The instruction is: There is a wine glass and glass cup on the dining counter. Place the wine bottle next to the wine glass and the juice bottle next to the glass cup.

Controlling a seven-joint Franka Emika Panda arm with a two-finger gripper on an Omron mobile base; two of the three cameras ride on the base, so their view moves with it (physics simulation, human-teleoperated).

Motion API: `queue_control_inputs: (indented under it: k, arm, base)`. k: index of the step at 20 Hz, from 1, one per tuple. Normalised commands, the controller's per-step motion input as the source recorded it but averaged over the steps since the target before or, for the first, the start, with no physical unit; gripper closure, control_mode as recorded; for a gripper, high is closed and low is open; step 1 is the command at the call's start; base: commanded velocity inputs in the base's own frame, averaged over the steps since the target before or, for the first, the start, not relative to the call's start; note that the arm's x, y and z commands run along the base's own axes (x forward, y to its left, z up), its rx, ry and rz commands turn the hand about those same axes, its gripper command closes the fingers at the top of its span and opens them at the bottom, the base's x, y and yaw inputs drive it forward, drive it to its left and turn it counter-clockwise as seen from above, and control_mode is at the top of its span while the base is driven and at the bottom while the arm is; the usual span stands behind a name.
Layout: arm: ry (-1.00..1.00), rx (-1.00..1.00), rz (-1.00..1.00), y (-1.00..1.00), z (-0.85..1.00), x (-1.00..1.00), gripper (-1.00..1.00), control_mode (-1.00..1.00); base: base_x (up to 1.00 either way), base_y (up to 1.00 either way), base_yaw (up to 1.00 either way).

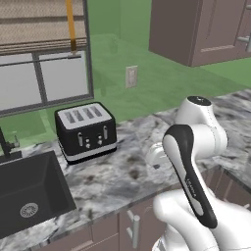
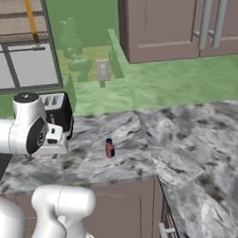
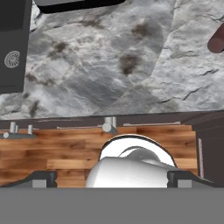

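Arm raised over the marbled worktop, elbow bent, hand pointing down toward the stone near the cabinet edge. Gripper seen in the hand view: two dark finger tips sit at the far left and far right of the lower frame, spread as wide as they go, nothing held between them, only my own white base and the wood floor in view below. Juice bottle stands upright on the worktop in the right base view, small, reddish-pink, dark cap, on the stone near the seam where the worktop turns the corner, set back from the front edge; it is to the right of the hand and apart from it. In the hand view a reddish rounded shape at the upper right edge, lying on the stone, looks like the same bottle, cut by the frame. Black four-slot toaster sits at the back of the worktop against the green wall, beside the black sink. Brown cabinet doors with bar handles run below the worktop edge. Wall outlet above the toaster's right side.
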Motion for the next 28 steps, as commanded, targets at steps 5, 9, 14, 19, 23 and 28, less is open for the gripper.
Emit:
queue_control_inputs:
  k: [5, 9, 14, 19, 23, 28]
  arm:
    - [0.0, 0.0, 0.0, 0.0, 0.0, 0.0, -1.0, 1.0]
    - [0.0, 0.0, 0.0, 0.0, 0.0, 0.0, -1.0, 1.0]
    - [0.0, 0.0, 0.0, 0.0, 0.0, 0.0, -1.0, 1.0]
    - [0.01, 0.0, -0.03, -0.06, 0.01, 0.04, -1.0, -1.0]
    - [0.09, 0.0, -0.16, -0.14, 0.18, 0.27, -1.0, -1.0]
    - [0.16, 0.0, -0.14, -0.19, 0.26, 0.2, -1.0, -1.0]
  base:
    - [0.0, 0.0, 0.0]
    - [0.0, 0.0, 0.0]
    - [0.0, 0.0, 0.0]
    - [0.0, -0.08, -0.02]
    - [0.0, 0.0, 0.0]
    - [0.0, 0.0, 0.0]
